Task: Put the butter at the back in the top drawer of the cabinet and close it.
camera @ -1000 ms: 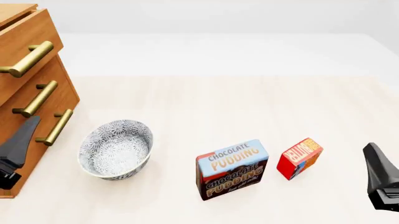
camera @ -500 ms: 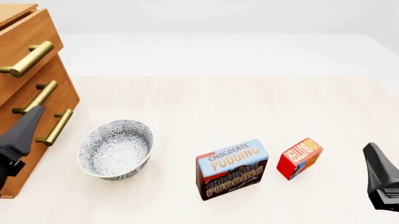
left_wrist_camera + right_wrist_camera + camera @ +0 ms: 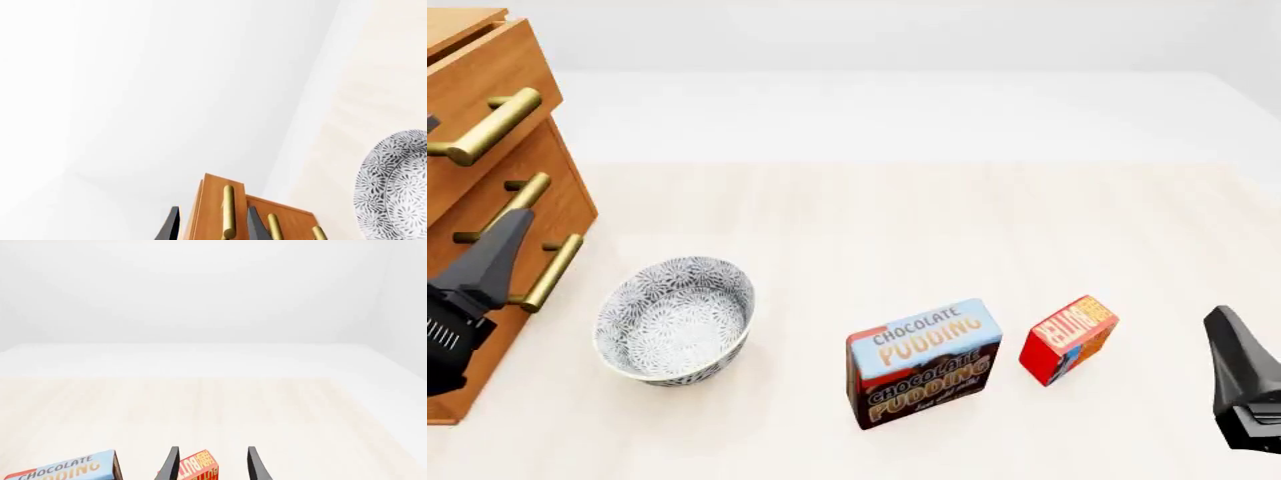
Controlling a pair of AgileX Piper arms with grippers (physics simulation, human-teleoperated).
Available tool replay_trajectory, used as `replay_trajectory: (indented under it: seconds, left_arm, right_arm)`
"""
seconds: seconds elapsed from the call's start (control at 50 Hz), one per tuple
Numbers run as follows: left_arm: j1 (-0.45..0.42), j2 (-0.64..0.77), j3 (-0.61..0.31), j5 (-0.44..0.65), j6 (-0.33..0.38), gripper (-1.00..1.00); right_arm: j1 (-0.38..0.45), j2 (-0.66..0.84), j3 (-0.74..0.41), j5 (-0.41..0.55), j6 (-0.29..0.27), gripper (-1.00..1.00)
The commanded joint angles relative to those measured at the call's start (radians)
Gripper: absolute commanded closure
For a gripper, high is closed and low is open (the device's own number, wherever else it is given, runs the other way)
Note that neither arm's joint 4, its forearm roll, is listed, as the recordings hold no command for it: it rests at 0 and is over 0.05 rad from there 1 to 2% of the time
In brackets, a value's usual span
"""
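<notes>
Left gripper (image 3: 494,250) raised in front of the cabinet (image 3: 501,120), fingers spread apart and holding nothing. In the left wrist view the handle of the top drawer (image 3: 228,212) stands between the two fingertips (image 3: 253,225), the lower handles off to one side. Top drawer front sits a little proud of the drawers below.

Right gripper (image 3: 1234,370) low at the near right edge of the table (image 3: 894,220), jaws apart, empty. The butter (image 3: 1068,338) rests on the table just ahead of this gripper and to its left; in the right wrist view it shows between the fingertips. The box stands on a long edge, tilted, its long axis running from near-left to far-right, label face toward the gripper's side.

Chocolate pudding box (image 3: 924,362) upright further left of the butter, not touching it. Patterned bowl (image 3: 674,318) just right of the left gripper, beside the cabinet.
</notes>
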Motion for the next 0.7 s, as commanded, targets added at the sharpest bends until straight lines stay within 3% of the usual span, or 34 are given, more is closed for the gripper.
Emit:
replay_trajectory:
  seconds: [0.02,0.7]
  left_arm:
    - [0.02,0.035,-0.001,-0.032,0.014,-1.0]
    - [0.066,0.074,-0.006,-0.065,0.001,-1.0]
  right_arm:
    - [0.0,0.0,0.0,0.0,0.0,-1.0]
    - [0.0,0.0,0.0,0.0,0.0,-1.0]
